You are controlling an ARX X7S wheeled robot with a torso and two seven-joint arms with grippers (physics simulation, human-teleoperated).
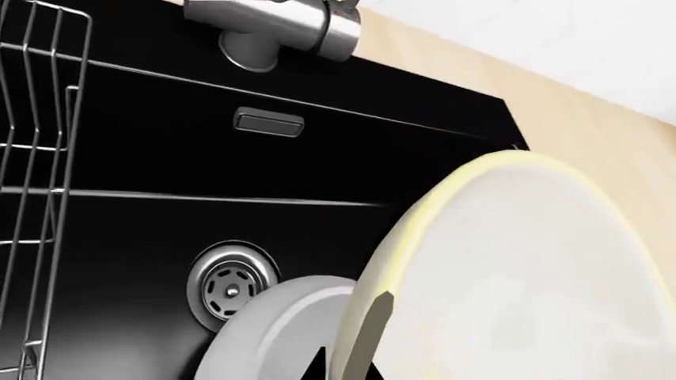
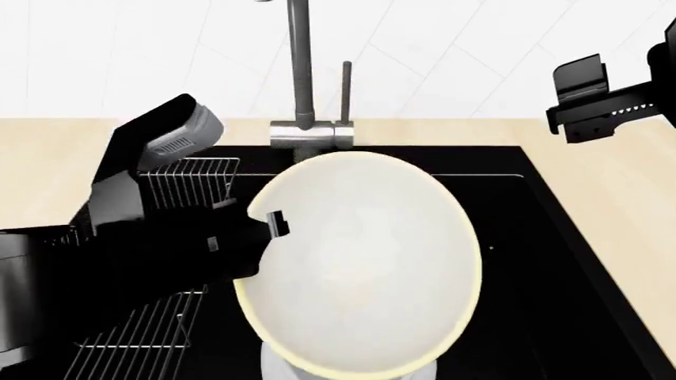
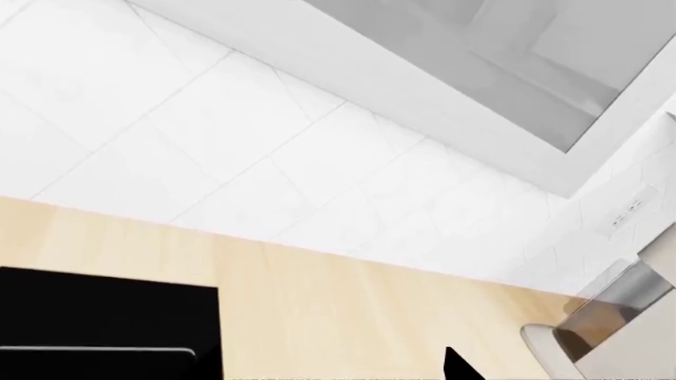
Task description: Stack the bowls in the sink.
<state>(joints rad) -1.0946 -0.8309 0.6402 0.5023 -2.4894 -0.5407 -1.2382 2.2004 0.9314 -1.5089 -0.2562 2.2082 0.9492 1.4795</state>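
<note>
Cream bowl: the wide cream-white bowl with the yellowish rim (image 2: 365,265) hangs above the sink (image 2: 549,237), in front of the faucet (image 2: 304,87), its open side turned up toward the head camera.
Left gripper: the left gripper (image 2: 269,226) pinches that bowl's rim on the side nearest the wire dish rack (image 2: 190,178); one dark finger (image 1: 378,317) lies over the yellow edge, jaws closed on the rim.
White bowl: the plain white bowl (image 1: 275,332) sits on the sink floor, under the held bowl and just beside the round steel drain (image 1: 230,285); only a sliver of it shows below the cream bowl in the head view.
Sink: black basin set in a light wooden counter (image 2: 43,158), rack along the side away from the right arm, faucet at the back rim.
Right gripper: the right gripper (image 2: 581,103) is raised over the counter, well apart from the sink and both bowls; it holds nothing, but I cannot tell how far apart its jaws stand.
Right wrist view: counter, white tiled wall (image 3: 211,119), a corner of the sink.
</note>
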